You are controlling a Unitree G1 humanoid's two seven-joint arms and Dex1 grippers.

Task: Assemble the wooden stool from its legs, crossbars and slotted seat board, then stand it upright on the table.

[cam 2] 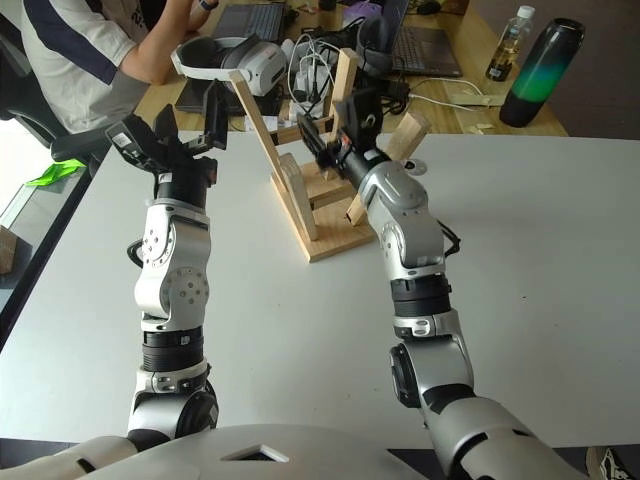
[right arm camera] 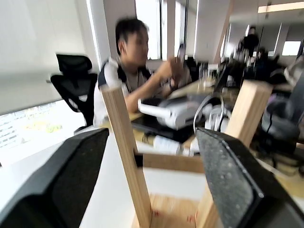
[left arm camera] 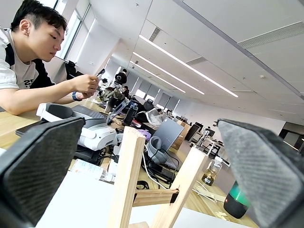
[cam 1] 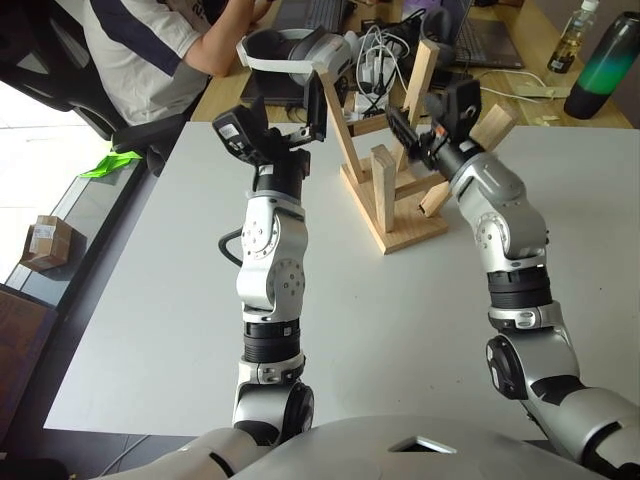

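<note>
With left gripper point(cam 1: 285, 115) and right gripper point(cam 1: 432, 118) both spread open, could topple the upturned stool point(cam 1: 385, 195) just ahead by clipping a leg point(cam 1: 342, 128) while closing.

The stool point(cam 1: 384, 188) is pale tan, the table point(cam 1: 180, 300) light grey, the bottle point(cam 1: 603, 65) black-and-green.

On the pale wooden stool point(cam 1: 385, 200), my right end effector point(cam 1: 430, 118) covers the middle of the two o'clock leg.
</note>
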